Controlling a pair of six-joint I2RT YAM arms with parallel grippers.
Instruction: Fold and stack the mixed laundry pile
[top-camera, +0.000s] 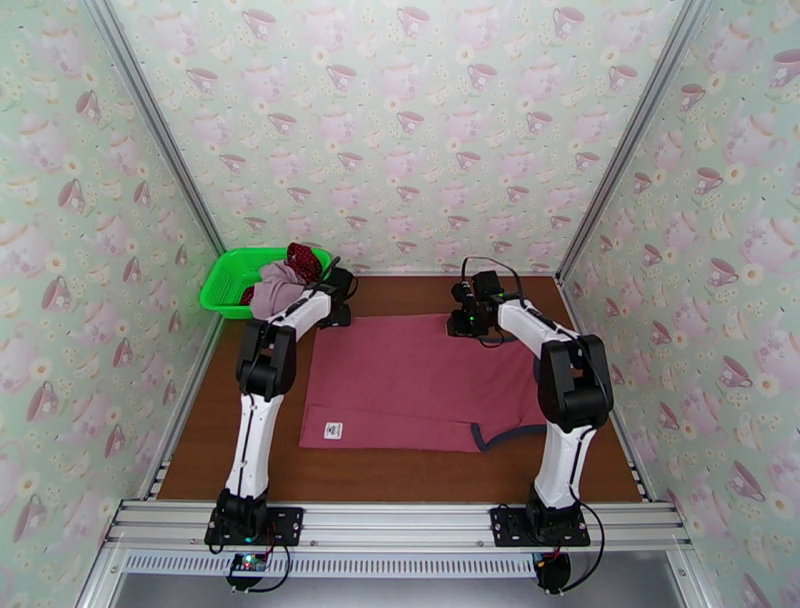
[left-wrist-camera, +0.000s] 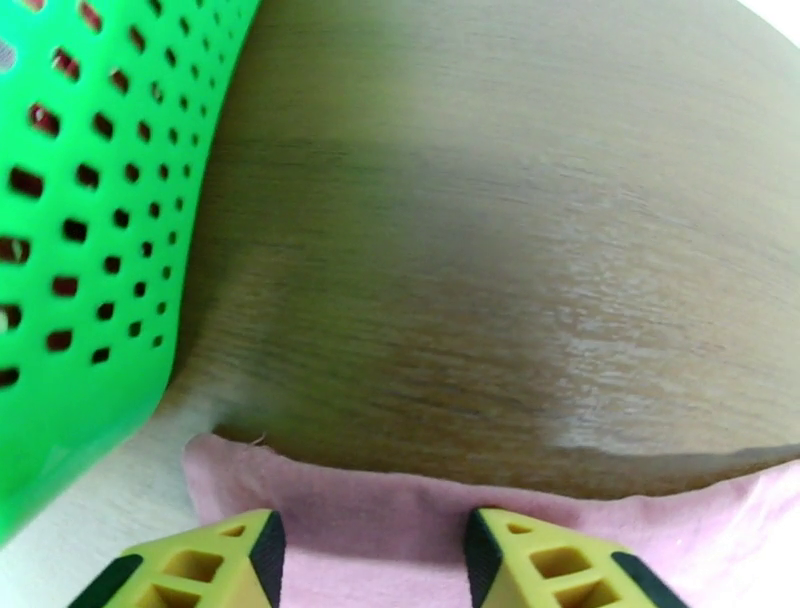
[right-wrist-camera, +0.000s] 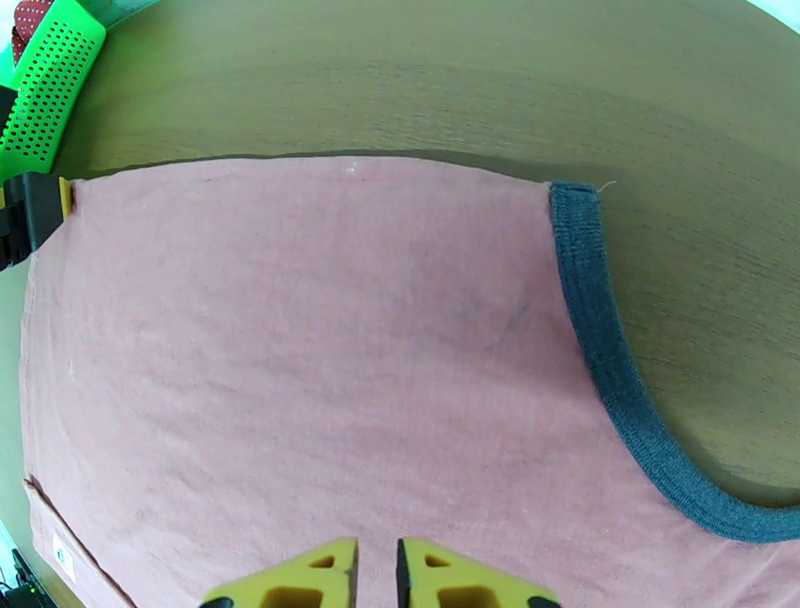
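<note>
**A:** Teacup wallpaper on three walls, brown wood table (top-camera: 400, 470) inside. Where's the laundry?

**B:** Dusty-red tank top (top-camera: 420, 385) lies spread flat mid-table, between the arms. Dark trim (right-wrist-camera: 600, 340) edges the curved openings at its right end. Small white label (top-camera: 334, 431) at the near-left corner, too small to read.

**A:** Rest of the pile?

**B:** In the green mesh basket (top-camera: 222, 290), far-left corner. Pale mauve piece (top-camera: 275, 295) hangs over the basket's near rim, with the dark-red dotted cloth (top-camera: 303, 262) behind it.

**A:** Left gripper (left-wrist-camera: 375, 555)?

**B:** At the top's far-left corner, just beside the basket. Jaws apart, straddling the hem. Fabric lies flat under them, nothing pinched.

**A:** Right gripper (right-wrist-camera: 397, 578)?

**B:** Over the far edge, toward the top's right end. Yellow fingers (right-wrist-camera: 300, 585) are nearly together with a thin slit between. Nothing held, cloth flat below. It looks raised clear of the fabric, though height's hard to judge from here.
</note>
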